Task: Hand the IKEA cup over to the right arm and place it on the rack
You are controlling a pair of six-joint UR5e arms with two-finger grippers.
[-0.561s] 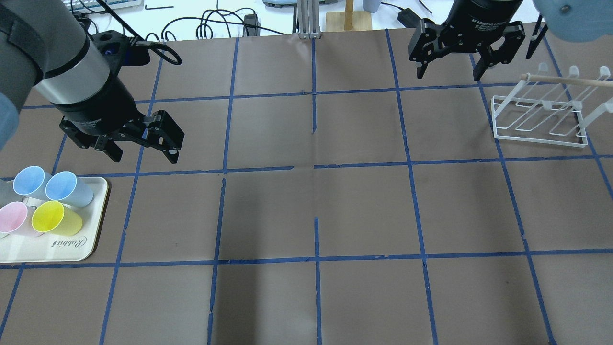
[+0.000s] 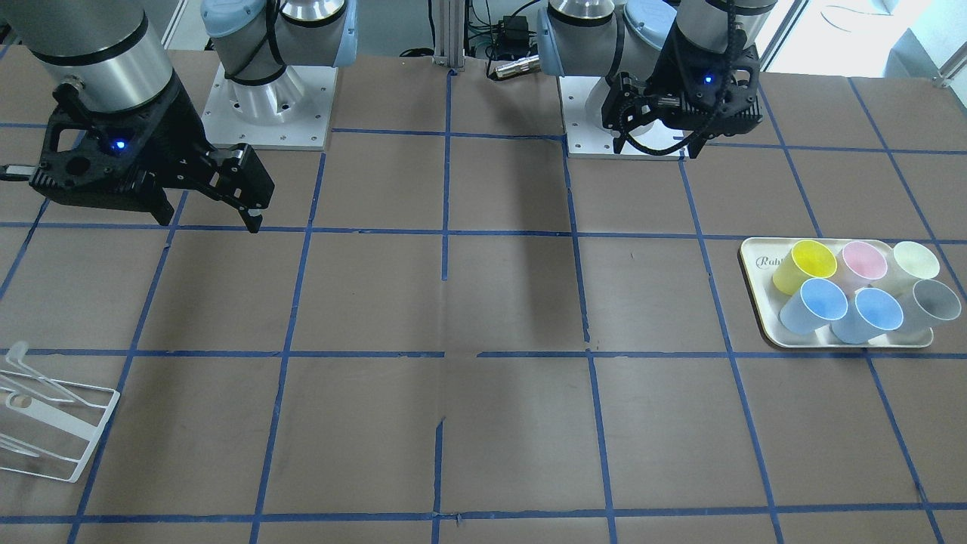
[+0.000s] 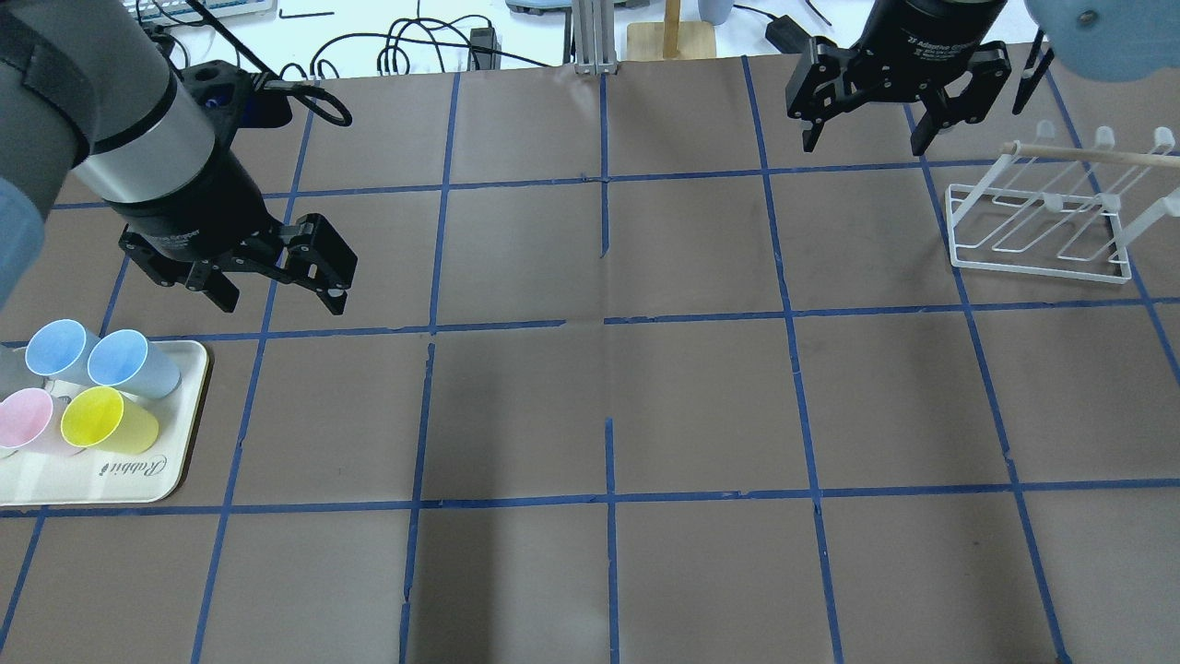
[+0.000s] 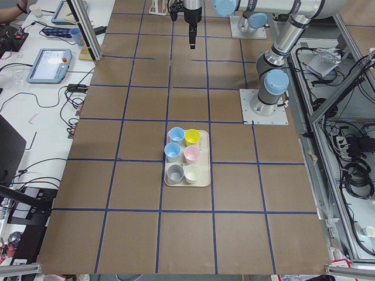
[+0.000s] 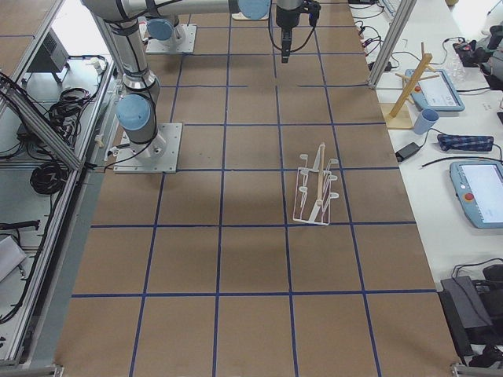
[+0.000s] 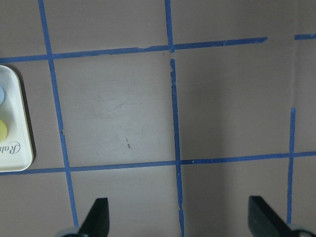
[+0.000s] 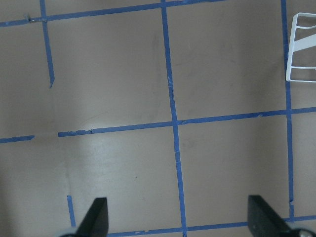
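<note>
Two pale blue IKEA cups stand on a cream tray at the table's left edge. They also show in the front view. My left gripper hangs open and empty above the table, up and right of the tray; it shows open in the left wrist view. My right gripper is open and empty at the far right, just left of the white wire rack. The right wrist view shows the rack's corner.
The tray also holds a yellow cup, a pink cup, a cream cup and a grey cup. The brown table carries a blue tape grid. Cables and a wooden stand lie beyond the far edge.
The left arm has shifted very slightly. Both grippers stay open, and the cups and rack have not moved.
</note>
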